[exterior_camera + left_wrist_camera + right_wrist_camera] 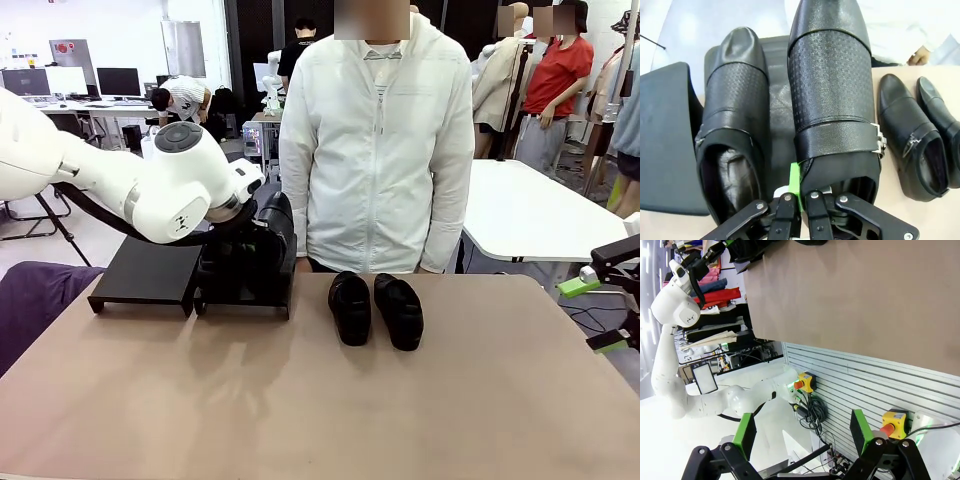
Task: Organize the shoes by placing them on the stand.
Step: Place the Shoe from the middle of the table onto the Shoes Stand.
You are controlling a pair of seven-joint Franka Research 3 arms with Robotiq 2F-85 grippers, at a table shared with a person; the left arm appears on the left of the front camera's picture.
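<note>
Two black loafers lie side by side on the table, one (350, 308) left of the other (398, 310), in front of the person. The stand is two black racks: the left rack (150, 272) is bare, the right rack (245, 295) sits under my left gripper (268, 232). In the left wrist view, my left gripper (800, 187) is shut on the heel rim of a loafer (830, 95) over that rack (779, 115). Beside it a second loafer (732, 120) rests on the rack. My right gripper (595, 313) hangs open off the table's right edge, holding nothing.
A person in a white jacket (375, 150) stands at the table's far edge, right behind the loose pair. The brown tabletop (320, 400) is bare in front. The right wrist view looks past the table's edge (865, 290) onto a slatted panel with emergency-stop buttons (805, 382).
</note>
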